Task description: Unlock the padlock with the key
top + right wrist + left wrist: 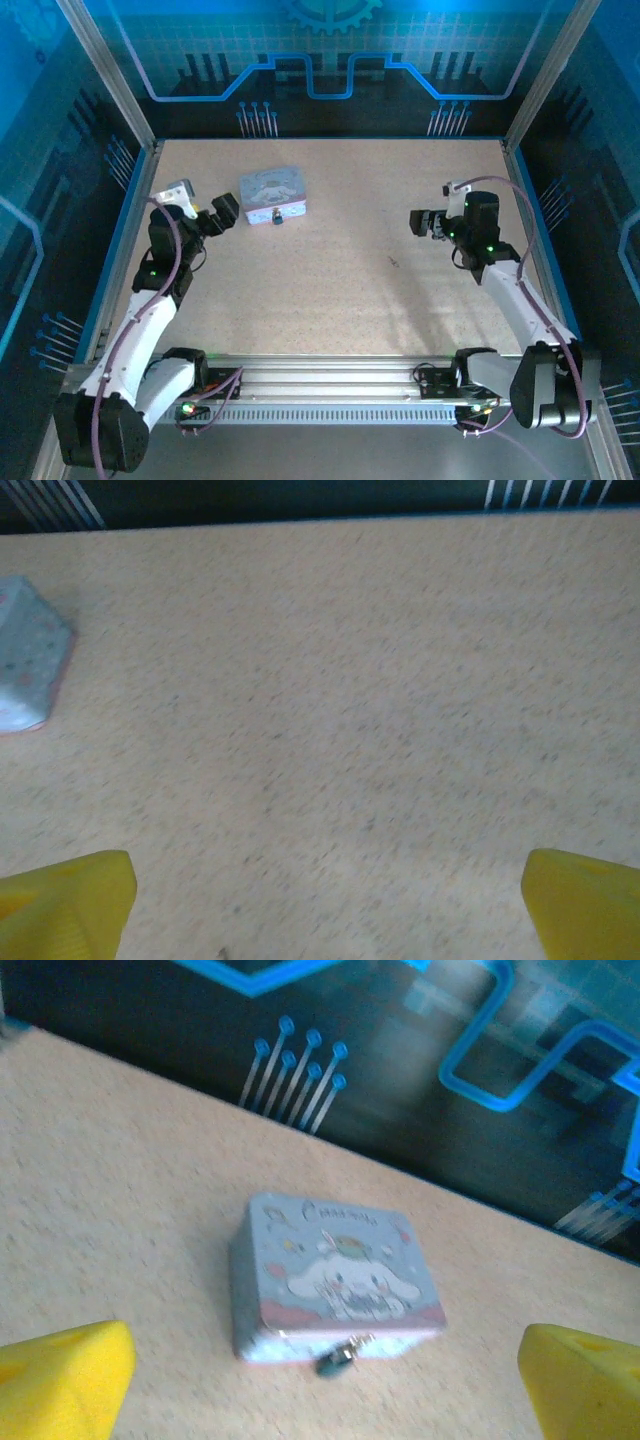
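Left claw, spread and empty, faces the tin, its front clasp bearing the padlock. Right claw, likewise spread, hovers well right of the tin. A sliver on the tabletop, likely the key, lies between. Fetching it comes first, demanding a low pinch.

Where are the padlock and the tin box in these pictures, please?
padlock [331,1362]: left wrist view, on its dark body.
tin box [335,1265]: left wrist view, on the middle of its cartoon lid.
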Tool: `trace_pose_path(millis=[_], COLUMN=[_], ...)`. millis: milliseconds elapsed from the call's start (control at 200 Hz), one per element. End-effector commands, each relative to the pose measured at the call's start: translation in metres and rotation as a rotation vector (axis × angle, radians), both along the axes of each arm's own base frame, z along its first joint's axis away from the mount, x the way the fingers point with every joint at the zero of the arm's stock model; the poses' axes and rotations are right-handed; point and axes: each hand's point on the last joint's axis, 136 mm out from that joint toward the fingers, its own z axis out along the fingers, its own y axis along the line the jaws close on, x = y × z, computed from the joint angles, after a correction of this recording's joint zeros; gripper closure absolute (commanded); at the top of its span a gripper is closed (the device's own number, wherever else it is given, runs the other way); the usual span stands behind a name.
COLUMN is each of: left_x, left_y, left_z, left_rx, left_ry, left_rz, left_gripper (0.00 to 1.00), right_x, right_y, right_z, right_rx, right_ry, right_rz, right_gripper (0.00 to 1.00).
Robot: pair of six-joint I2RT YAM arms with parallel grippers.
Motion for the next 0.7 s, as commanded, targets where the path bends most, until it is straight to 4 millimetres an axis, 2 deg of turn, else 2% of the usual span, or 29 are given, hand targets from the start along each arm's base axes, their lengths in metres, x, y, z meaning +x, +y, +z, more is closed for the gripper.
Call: trace_pose_path(millis=[0,130,190,220,440,695], left_x=[-0.019,-0.029,-0.033,-0.034,-0.037,-0.035], left_y=[-0.033,-0.066,-0.083,-0.09,-0.137,-0.162], left_z=[-0.02,-0.025,-0.028,-0.028,-0.034,-0.036], left_rx=[-0.191,-0.262,-0.279,-0.288,-0.38,-0.399], left_ry=[0.151,0.2,0.21,0.209,0.217,0.23], left_rz=[-0.115,-0.216,-0.264,-0.283,-0.401,-0.467], left_gripper=[0.01,0.02,0.02,0.02,0.06,0.09], right_x=[-0.036,-0.055,-0.065,-0.062,-0.066,-0.059], right_y=[0.025,0.036,0.041,0.044,0.059,0.069], right_z=[-0.017,-0.026,-0.038,-0.032,-0.059,-0.089], right_rx=[0.089,0.093,0.087,0.084,0.065,0.079], right_ry=[0.21,0.333,0.402,0.402,0.533,0.667], right_rz=[0.076,0.11,0.124,0.133,0.173,0.188], right_gripper=[0.0,0.02,0.04,0.04,0.11,0.19])
